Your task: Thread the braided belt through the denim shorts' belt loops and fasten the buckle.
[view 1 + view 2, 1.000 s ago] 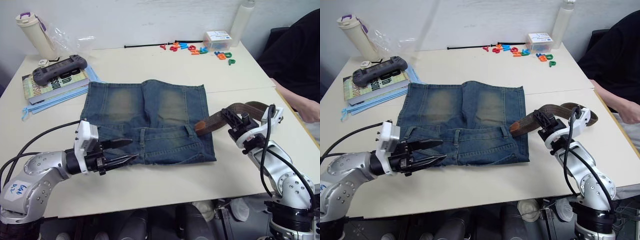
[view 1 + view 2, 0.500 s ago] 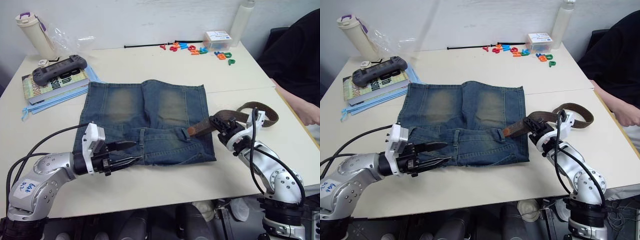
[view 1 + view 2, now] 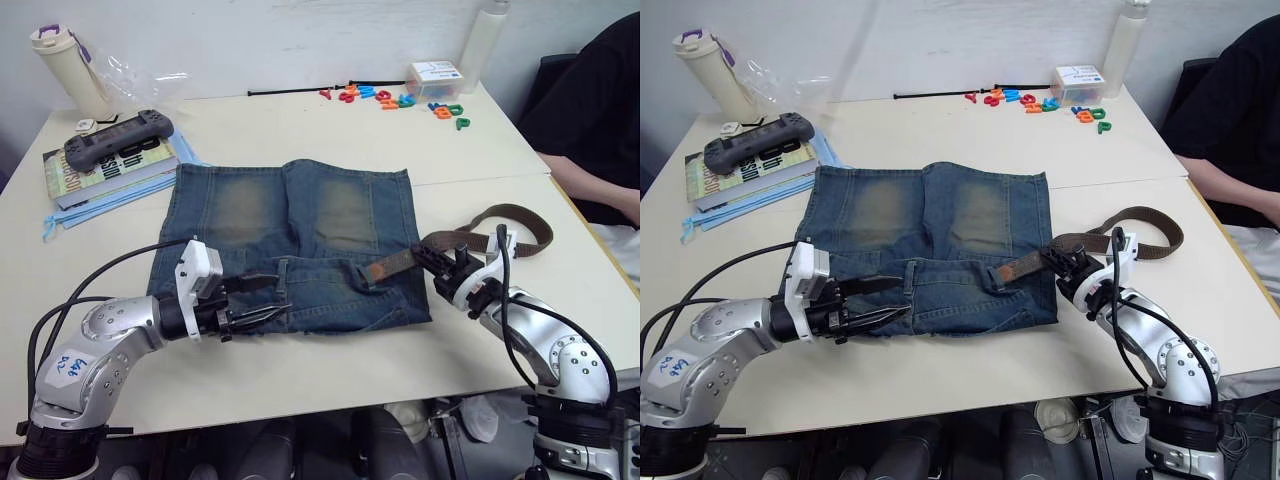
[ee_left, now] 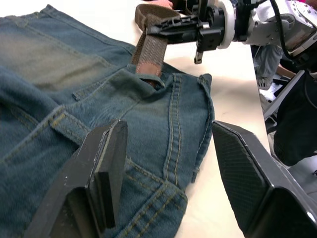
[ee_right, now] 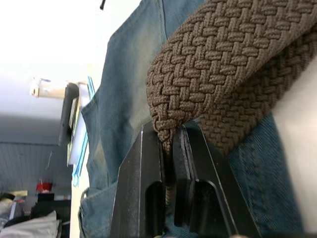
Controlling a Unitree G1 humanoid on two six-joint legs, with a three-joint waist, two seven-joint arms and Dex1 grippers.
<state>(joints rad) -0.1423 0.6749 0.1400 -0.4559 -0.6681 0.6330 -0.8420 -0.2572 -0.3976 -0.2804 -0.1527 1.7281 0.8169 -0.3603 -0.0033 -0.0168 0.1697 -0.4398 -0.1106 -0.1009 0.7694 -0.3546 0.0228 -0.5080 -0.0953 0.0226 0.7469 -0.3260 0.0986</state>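
Observation:
The denim shorts (image 3: 300, 225) lie flat mid-table, waistband toward me. My right gripper (image 3: 436, 260) is shut on the braided belt (image 5: 218, 59) just off the shorts' right edge. From it the belt's tan end (image 4: 148, 65) reaches left and its tip sits at a belt loop (image 4: 151, 79) on the waistband. The rest of the belt curls back on the table (image 3: 512, 214). The buckle is hidden. My left gripper (image 3: 272, 298) stands open over the waistband's left half, near another belt loop (image 3: 283, 268).
A person's dark sleeve (image 3: 600, 120) is at the right table edge. At back left are books with a game controller (image 3: 120, 135) and a bottle (image 3: 65, 70). Coloured letters (image 3: 400, 100), a white box (image 3: 435, 78) and a black rod (image 3: 300, 90) lie at the back.
My right gripper has carried the belt leftward, bringing its tan tip from the shorts' right edge to the loop. My left gripper moved slightly right above the waistband. The person's hand drew back.

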